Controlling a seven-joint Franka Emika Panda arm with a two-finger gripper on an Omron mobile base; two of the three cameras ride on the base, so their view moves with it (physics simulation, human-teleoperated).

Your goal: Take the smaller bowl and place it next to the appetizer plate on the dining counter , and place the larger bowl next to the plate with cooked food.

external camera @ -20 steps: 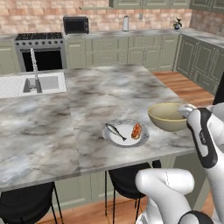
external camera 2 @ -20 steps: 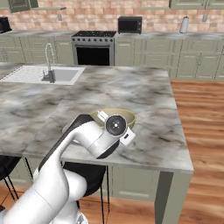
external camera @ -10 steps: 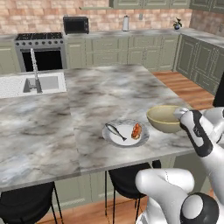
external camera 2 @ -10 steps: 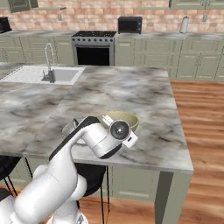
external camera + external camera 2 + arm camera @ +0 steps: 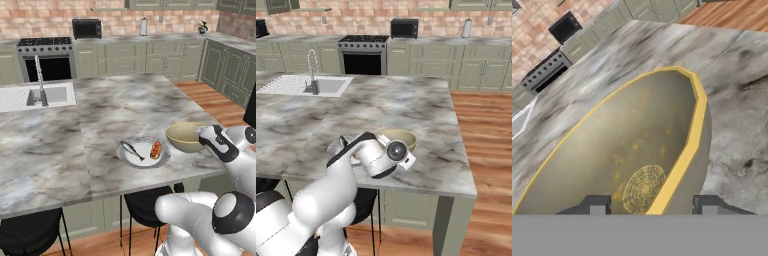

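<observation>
The larger bowl (image 5: 184, 137) (image 5: 402, 138), tan with a yellow rim, sits on the dining counter (image 5: 100, 110) just right of the plate with cooked food (image 5: 134, 159). That white plate bears a red-orange bit and a dark thin piece. My gripper (image 5: 202, 136) is at the bowl's right rim. In the hand view the gripper (image 5: 651, 205) is open, its two fingertips wide apart with the yellow rim of the bowl (image 5: 627, 160) running between them. The smaller bowl and the appetizer plate are out of view.
The sink (image 5: 50, 95) with its tall faucet (image 5: 37, 75) lies at the counter's far left. The counter's right edge (image 5: 463, 165) drops to wood floor close beside the bowl. Dark stools (image 5: 30, 237) stand under the near edge. A stove (image 5: 47, 60) is at the back wall.
The bowl and my hand have shifted a little left toward the white plate and slightly down. The plate has stayed where it was.
</observation>
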